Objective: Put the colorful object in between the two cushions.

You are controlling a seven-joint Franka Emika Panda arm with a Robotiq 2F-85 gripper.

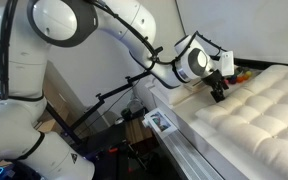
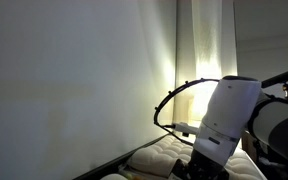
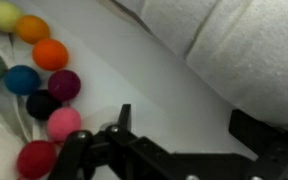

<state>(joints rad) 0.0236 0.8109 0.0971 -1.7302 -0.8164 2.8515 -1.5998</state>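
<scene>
The arm reaches forward, its gripper pointing down with jaws spread wide.

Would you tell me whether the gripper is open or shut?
Open. In the wrist view the gripper stands with fingers wide apart, only bare white surface between them; the colorful object lies beside it, ungrasped.

The beads run yellow, orange, green, blue, purple, black, pink and red. The cushion is cream-white with a tufted quilted grid.
</scene>
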